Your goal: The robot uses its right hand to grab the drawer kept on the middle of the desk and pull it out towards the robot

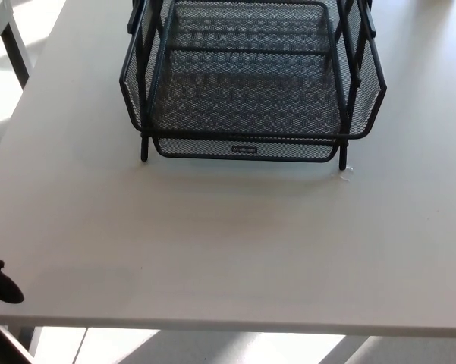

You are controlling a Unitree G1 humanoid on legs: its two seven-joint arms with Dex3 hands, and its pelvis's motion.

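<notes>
White surface (228,250) with a black mesh drawer (246,149) set under its rack (250,76).
Left hand (1,282) is barely seen; its grip cannot be told.

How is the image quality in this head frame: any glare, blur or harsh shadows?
Head view: even, soft daylight on the white desk, no glare; the mesh tray is fairly sharp and throws only a faint shadow forward; bright sunlit floor patches at the top left and bottom edge are overexposed.
</notes>
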